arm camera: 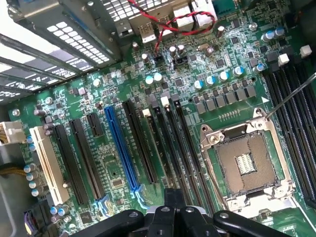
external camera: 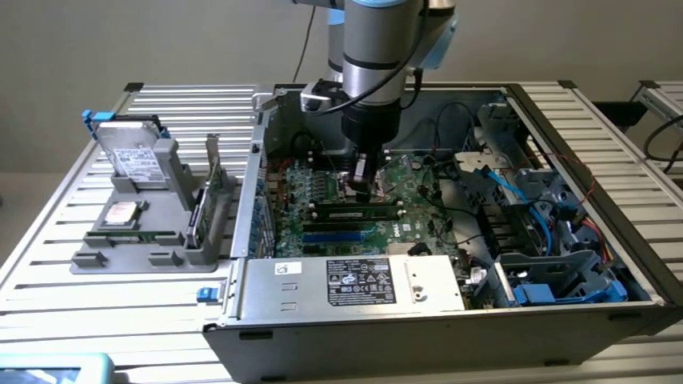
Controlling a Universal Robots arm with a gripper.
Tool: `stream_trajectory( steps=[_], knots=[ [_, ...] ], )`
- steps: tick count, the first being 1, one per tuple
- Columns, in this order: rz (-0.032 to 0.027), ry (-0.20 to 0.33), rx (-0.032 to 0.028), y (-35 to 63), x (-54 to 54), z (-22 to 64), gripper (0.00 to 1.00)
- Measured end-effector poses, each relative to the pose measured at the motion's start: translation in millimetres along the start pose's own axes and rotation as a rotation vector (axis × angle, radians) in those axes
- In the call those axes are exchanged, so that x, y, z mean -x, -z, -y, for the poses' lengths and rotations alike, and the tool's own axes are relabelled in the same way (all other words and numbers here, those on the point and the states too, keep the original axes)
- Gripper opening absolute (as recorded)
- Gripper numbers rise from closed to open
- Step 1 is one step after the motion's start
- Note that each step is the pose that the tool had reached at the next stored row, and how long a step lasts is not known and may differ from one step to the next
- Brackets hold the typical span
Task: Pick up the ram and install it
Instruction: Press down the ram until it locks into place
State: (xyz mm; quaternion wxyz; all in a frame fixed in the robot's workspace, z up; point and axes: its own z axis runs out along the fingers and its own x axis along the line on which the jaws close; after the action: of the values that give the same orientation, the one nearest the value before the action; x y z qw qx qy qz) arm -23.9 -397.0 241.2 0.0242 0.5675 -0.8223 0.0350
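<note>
The arm has the claw (external camera: 363,192) down inside the open PC case (external camera: 597,316), which sits on the slatted counter (external camera: 64,312). It hangs low over the middle of the motherboard (external camera: 417,180). The claw is together, not clamped on anything.

The ram (external camera: 357,213) looks to be the dark stick with a green edge lying along a slot, just at 6 o'clock from the claw in the exterior view. I can't tell if the two are touching or just very close. A blue slot (external camera: 341,236) runs parallel to it, a bit further toward 6.

In the wrist view the claw (arm camera: 170,215) is over the long black slots (arm camera: 173,143), between the blue slot (arm camera: 121,148) and the empty CPU socket (arm camera: 247,165). Red and black wires (arm camera: 182,22) loop near the ports on the far side of the board.

At 9 o'clock from the case in the exterior view there's a gray holder (external camera: 139,256) with a hard drive (external camera: 133,156) propped on it. An upright green card (external camera: 213,188) stands at the holder's case-side edge. The power supply (external camera: 357,280) with its label is at the case's 6 o'clock edge.
</note>
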Motion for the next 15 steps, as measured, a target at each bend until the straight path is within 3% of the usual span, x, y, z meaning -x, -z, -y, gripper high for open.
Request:
stream_trajectory(
  steps=[15],
  knots=[
    [-0.0026,-0.183,0.0065,0.0,0.0,0.0,0.11]
  ],
)
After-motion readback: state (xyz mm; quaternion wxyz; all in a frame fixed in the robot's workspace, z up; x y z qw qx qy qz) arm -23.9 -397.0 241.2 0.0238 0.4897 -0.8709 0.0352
